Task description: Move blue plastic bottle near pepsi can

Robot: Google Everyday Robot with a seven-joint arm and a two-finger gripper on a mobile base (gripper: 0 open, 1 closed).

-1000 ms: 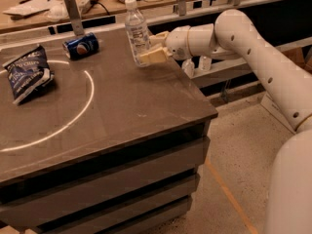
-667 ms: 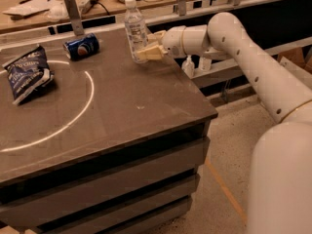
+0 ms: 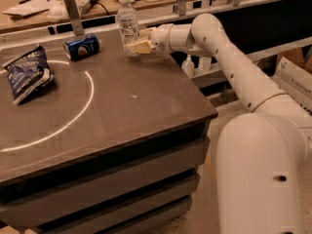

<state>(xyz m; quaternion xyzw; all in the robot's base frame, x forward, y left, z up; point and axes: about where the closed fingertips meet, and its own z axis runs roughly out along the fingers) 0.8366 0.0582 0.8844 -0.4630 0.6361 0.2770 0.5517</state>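
The chip bag (image 3: 24, 72) lies far left. The pepsi can (image 3: 82, 46) lies on its side at nine o'clock from the upright blue plastic bottle (image 3: 127, 21), which the gripper (image 3: 135, 47) clasps low. Slide it gently toward nine, stopping short of contact.

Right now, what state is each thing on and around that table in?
bottle, upright, cap on, gripped near its base.
tool, shut on the bottle, at the far side of the table.
can, lying on its side, left of the bottle, apart from it.
chip bag, lying flat, crumpled, at the table's left.
pump bottles, upright, off the table to the right.
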